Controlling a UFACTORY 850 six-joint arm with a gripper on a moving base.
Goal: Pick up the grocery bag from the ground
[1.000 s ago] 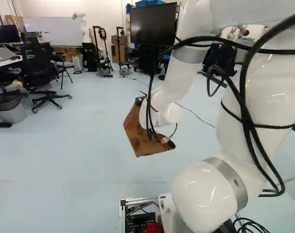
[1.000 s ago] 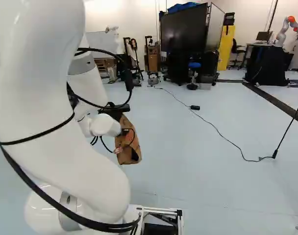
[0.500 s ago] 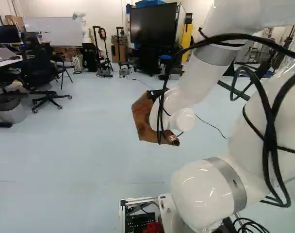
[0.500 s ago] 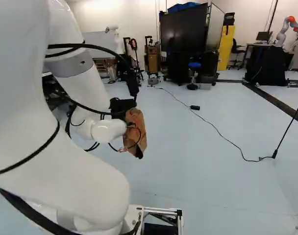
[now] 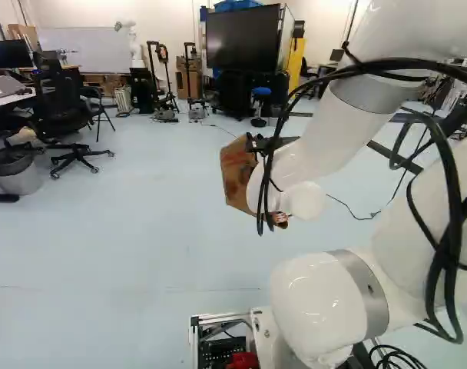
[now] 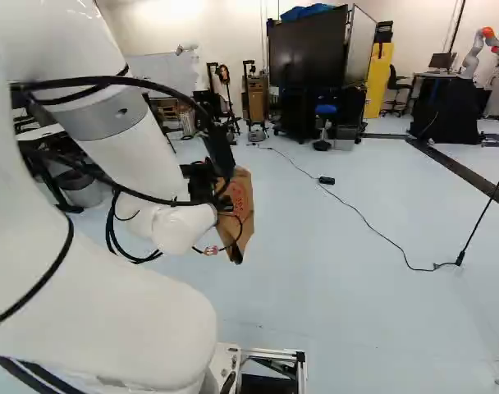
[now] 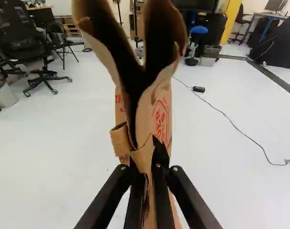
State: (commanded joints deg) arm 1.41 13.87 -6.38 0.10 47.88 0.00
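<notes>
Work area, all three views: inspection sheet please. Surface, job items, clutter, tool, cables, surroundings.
Surface: pale floor, faint seam line at left.
Job items: brown paper grocery bag, mouth open, apparently held off the floor.
Clutter: waste bin beside a black office chair.
Tool: shut on the bag.
Cables: black cable with inline adapter lies across the floor; others loop along the arm.
Surroundings: large screen, whiteboard, another robot.

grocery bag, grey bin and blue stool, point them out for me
Grocery bag (image 7: pixel 160 114): wrist view, on its printed side.
Grey bin (image 5: pixel 18 181): left base view, on its outer wall.
Blue stool (image 6: pixel 325 109): right base view, on its seat.
</notes>
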